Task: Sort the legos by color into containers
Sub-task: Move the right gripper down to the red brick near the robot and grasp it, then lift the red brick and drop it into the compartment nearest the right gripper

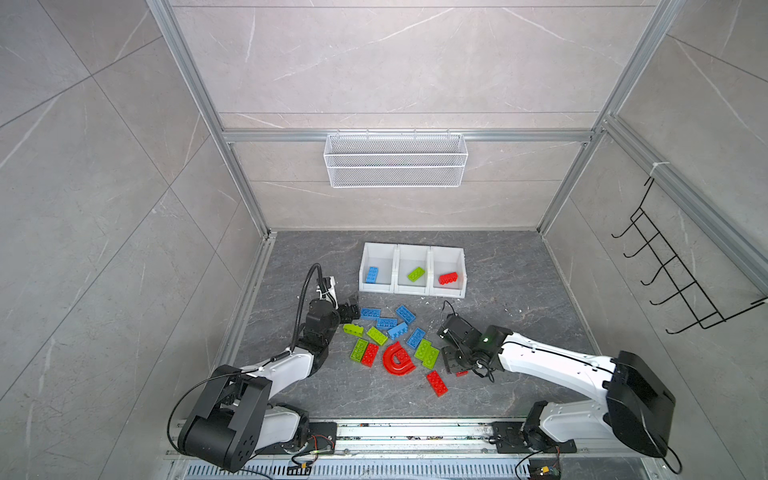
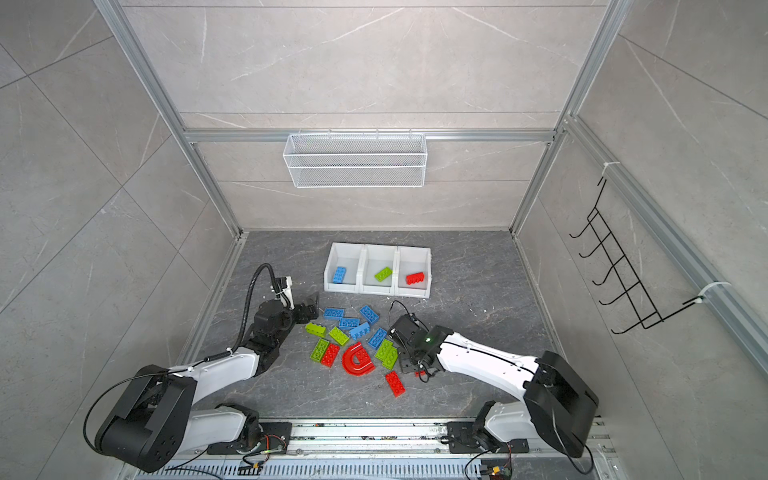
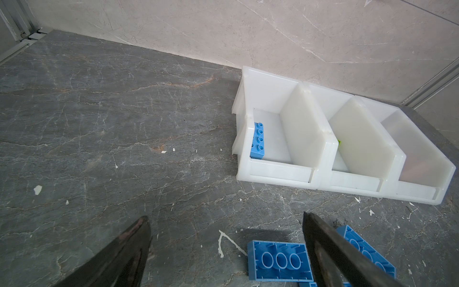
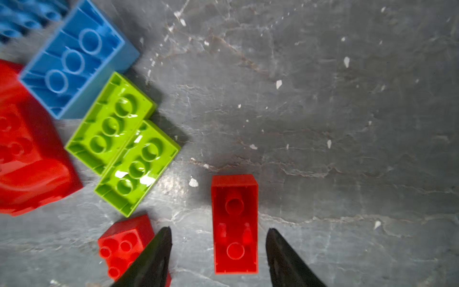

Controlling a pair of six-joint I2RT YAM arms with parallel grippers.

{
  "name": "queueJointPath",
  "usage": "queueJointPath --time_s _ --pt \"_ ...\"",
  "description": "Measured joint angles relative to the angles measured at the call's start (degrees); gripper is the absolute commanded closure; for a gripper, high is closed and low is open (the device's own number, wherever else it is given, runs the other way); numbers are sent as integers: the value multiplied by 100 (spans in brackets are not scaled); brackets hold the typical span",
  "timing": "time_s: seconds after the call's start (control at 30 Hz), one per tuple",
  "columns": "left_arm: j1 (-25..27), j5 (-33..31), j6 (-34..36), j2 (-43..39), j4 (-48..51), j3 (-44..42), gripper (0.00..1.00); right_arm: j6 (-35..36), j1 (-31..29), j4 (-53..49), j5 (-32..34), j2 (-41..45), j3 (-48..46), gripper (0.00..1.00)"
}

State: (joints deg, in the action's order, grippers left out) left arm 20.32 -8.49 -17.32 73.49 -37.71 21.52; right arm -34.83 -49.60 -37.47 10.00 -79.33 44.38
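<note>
1. Nearest me, a red 2x4 brick (image 1: 436,383) lies alone on the grey table (image 1: 519,291), at the near edge of the loose pile.
2. My right gripper (image 4: 219,228) is low, just right of the pile. Its jaws stand apart around a red brick (image 4: 234,223) lying underside up. A gap shows on each side, so nothing is pinched.
3. Just beyond, 2 lime green bricks (image 4: 124,146) lie touching side by side, undersides up. In both top views the red arch pieces (image 1: 398,359) sit nested to their left.
4. Further left, a green brick (image 1: 359,349) and a red brick (image 1: 370,354) lie side by side, touching.
5. Behind those, 5 loose blue bricks (image 1: 386,322) are scattered close together.
6. My left gripper (image 3: 225,215) is at the pile's far-left corner, jaws spread wide and holding nothing. An upturned blue brick (image 3: 279,261) lies by 1 finger.
7. Past the pile stand the containers (image 1: 397,262), 3 white bins joined in a row. The left bin holds 1 blue brick (image 1: 371,275), the middle 1 green (image 1: 416,274), the right 1 red (image 1: 448,278).
8. Farthest off, a wire mesh basket (image 1: 395,160) hangs on the back wall.
</note>
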Motion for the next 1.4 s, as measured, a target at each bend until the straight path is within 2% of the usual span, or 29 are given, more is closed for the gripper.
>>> queueJointPath --time_s 0.33,0.53,0.77,0.93,1.07,1.2,1.3,1.4 --pt "2 0 0 0 2 0 3 55 0 50 107 -354 7 41" --pt "0 0 0 0 4 0 3 63 0 240 48 -492 -105 50" --pt "2 -9 0 0 9 0 3 122 0 304 26 -501 -138 66" --pt "0 -9 0 0 11 0 3 195 59 299 -35 -267 -142 72" --pt "0 -11 0 0 11 0 3 494 511 221 -223 68 70 72" --pt "2 -11 0 0 11 0 3 1005 1316 221 -568 144 750 72" --pt "0 -9 0 0 11 0 3 1362 1862 280 -785 -50 1390 72" --pt "0 -9 0 0 11 0 3 1670 2271 455 -1019 -595 2144 73"
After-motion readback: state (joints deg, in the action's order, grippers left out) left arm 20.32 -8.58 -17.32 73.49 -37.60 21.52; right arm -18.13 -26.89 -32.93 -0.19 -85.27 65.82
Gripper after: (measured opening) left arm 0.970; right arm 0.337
